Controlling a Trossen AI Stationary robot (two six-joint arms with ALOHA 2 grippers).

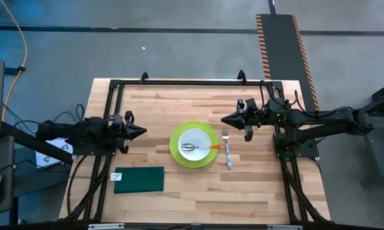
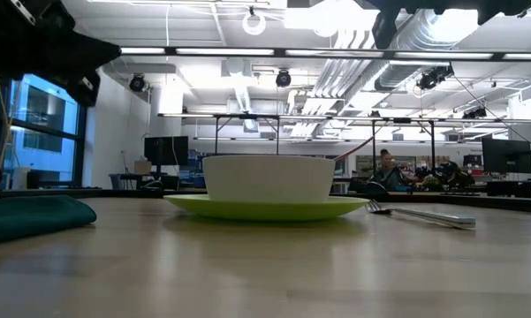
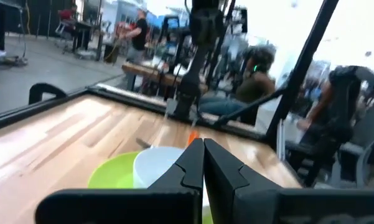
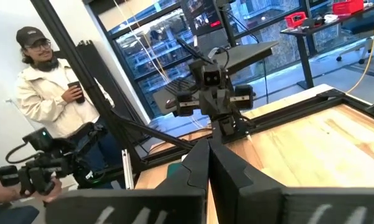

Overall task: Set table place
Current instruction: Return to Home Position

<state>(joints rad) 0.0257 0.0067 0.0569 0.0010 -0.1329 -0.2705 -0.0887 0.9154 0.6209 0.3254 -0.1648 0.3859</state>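
Note:
A white bowl (image 1: 199, 146) sits on a lime-green plate (image 1: 179, 155) near the middle of the wooden table (image 1: 179, 102). A spoon with an orange handle (image 1: 207, 147) lies in the bowl. A fork (image 1: 227, 151) lies on the table right of the plate. A dark green cloth (image 1: 139, 179) lies flat at the near left. My left gripper (image 1: 143, 132) is shut and empty, raised left of the plate. My right gripper (image 1: 225, 119) is shut and empty, raised over the fork's far end. The bowl also shows in the left wrist view (image 3: 158, 165).
A black metal frame (image 1: 179, 82) edges the table, with posts along both sides. Bare wood lies on the far half and along the near edge. A person stands beyond the table in the right wrist view (image 4: 46, 93).

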